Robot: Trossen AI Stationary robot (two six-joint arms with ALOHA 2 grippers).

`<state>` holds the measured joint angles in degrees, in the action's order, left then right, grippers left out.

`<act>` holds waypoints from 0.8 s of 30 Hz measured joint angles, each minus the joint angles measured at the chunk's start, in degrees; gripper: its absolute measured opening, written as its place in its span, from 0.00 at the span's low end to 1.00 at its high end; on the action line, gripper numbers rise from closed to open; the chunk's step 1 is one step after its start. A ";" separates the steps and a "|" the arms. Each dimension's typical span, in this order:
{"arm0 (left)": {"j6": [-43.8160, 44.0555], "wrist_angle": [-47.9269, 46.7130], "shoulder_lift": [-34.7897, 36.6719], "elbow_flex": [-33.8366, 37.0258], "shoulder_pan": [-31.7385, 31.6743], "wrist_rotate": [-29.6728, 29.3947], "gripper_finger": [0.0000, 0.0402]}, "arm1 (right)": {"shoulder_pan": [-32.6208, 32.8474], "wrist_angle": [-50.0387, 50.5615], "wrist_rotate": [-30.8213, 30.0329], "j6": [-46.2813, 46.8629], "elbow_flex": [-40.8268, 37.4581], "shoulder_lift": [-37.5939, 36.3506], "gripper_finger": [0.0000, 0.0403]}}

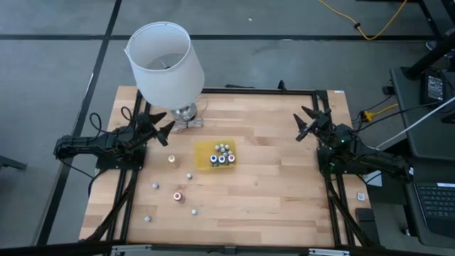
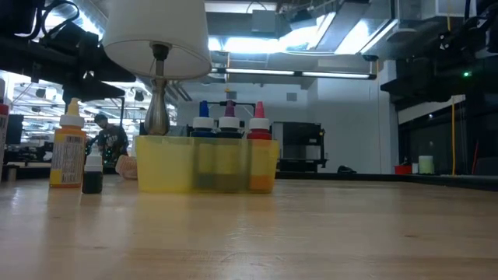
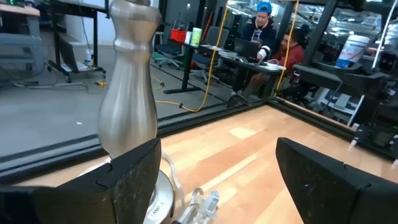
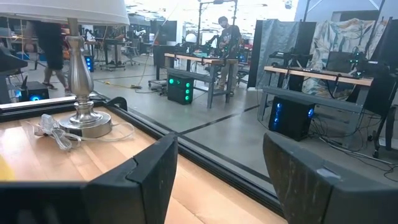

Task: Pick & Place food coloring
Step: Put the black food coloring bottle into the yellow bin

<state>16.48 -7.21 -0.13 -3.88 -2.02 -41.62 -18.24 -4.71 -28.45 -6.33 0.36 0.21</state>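
Several tiny food coloring bottles stand upright in a flat yellow tray (image 1: 205, 155) at mid table; in the low view the tray (image 2: 179, 165) shows blue, white and red tops above its wall. Several more bottles stand loose on the wood left of and nearer than the tray, among them one with a yellow top (image 1: 171, 159) and one with a red top (image 1: 178, 195). An orange bottle (image 2: 68, 152) and a small dark one (image 2: 92, 173) stand at the low view's left. My left gripper (image 1: 165, 124) is open at the table's left edge. At the right edge my right gripper (image 1: 301, 122) is open too. Both are clear of the bottles.
A lamp with a big white shade (image 1: 163, 60) stands at the far left on a metal base (image 1: 183, 114), close in front of my left gripper; its stem (image 3: 127, 93) and clear cord (image 4: 56, 134) show in the wrist views. A black frame (image 1: 242, 90) edges the table.
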 joint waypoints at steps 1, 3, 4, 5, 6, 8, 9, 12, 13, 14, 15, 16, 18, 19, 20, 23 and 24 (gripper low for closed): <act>0.73 0.01 -0.01 0.00 0.00 0.78 0.78 | 0.00 0.00 0.00 0.00 0.00 0.00 0.59; 3.48 -0.01 0.00 0.00 0.00 1.82 0.77 | 0.00 0.00 0.00 0.00 0.00 0.00 0.59; 5.02 -0.02 0.01 0.00 0.00 2.61 0.77 | 0.00 0.00 0.00 0.00 0.00 0.00 0.59; 6.00 -0.02 -0.01 0.00 0.00 3.78 0.77 | 0.00 0.00 0.00 0.00 0.00 0.00 0.59; 6.27 0.09 0.01 -0.02 0.04 5.07 0.77 | 0.00 0.00 0.00 0.00 0.00 0.00 0.59; 3.29 1.26 -0.02 -0.17 0.07 6.57 0.77 | 0.00 0.00 0.00 0.00 0.00 0.00 0.59; 1.20 1.15 -0.17 -0.90 0.04 7.04 0.77 | 0.00 0.00 0.00 0.00 0.00 0.00 0.59; -3.34 0.27 -2.09 -4.39 0.04 8.10 0.78 | 0.00 0.00 0.00 0.00 0.00 0.00 0.59; -4.16 -0.79 -3.18 -5.81 0.07 8.34 0.78 | 0.00 0.00 0.00 0.00 0.00 0.00 0.59; -4.57 -2.17 -4.37 -7.34 0.05 8.60 0.78 | 0.00 0.00 0.02 0.00 0.00 0.00 0.59; -4.58 -3.58 -5.57 -9.08 0.06 8.78 0.78 | 0.00 0.00 0.00 0.00 0.00 0.00 0.59; -4.11 -5.09 -6.85 -10.98 0.06 9.05 0.78 | 0.00 0.00 0.01 0.00 0.00 0.00 0.59; -2.34 -8.48 -9.79 -14.83 0.04 10.19 0.78 | 0.00 0.00 0.00 0.00 0.00 0.00 0.59; -1.42 -10.25 -11.65 -16.88 0.06 11.00 0.78 | 0.00 0.00 0.02 0.00 0.00 0.00 0.59; -0.45 -12.36 -13.68 -18.98 0.07 11.99 0.79 | 0.00 0.00 0.00 0.00 0.00 0.00 0.59; 2.27 -17.19 -20.23 -25.02 0.77 15.45 0.81 | 0.00 0.00 0.02 0.02 0.00 0.00 0.59; 3.03 -17.89 -22.41 -26.57 1.21 16.63 0.81 | 0.00 0.00 0.02 0.00 0.00 0.00 0.59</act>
<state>19.51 -25.10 -22.54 -30.45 -0.82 -24.99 -18.24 -4.71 -28.43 -6.33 0.36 0.21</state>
